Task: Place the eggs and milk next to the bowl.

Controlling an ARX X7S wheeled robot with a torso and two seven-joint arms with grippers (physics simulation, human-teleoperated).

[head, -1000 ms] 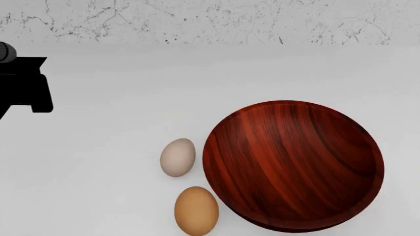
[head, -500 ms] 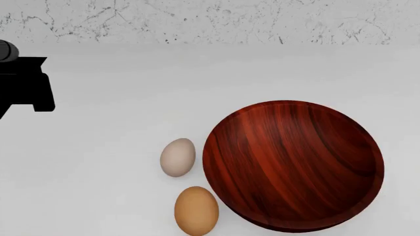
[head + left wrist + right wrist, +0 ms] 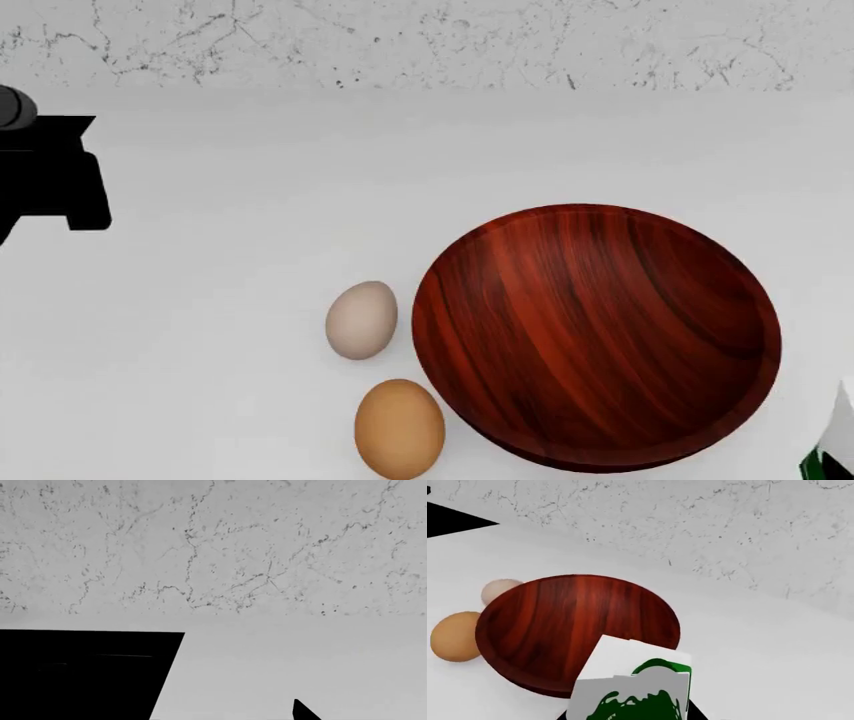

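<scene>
The dark reddish-brown wooden bowl (image 3: 594, 335) sits on the white table, and also shows in the right wrist view (image 3: 574, 630). The pale pinkish egg (image 3: 362, 320) and the orange-brown egg (image 3: 399, 428) lie just left of the bowl, close to its rim; both show in the right wrist view, the pale egg (image 3: 499, 590) and the orange egg (image 3: 455, 636). My right gripper (image 3: 630, 716) is shut on the white milk carton (image 3: 634, 680) with green print, held near the bowl's right side. Only the carton's corner (image 3: 838, 440) shows in the head view; its cap is hidden. My left gripper (image 3: 54, 175) is open and empty at the far left.
A marbled grey wall (image 3: 427, 40) runs along the back of the table. In the left wrist view the left gripper (image 3: 230, 715) faces that wall (image 3: 213, 545) with a large black object on the table at the left.
The milk carton's corner has come into the head view at the bottom right. The bowl, the eggs and the left gripper have not moved.
</scene>
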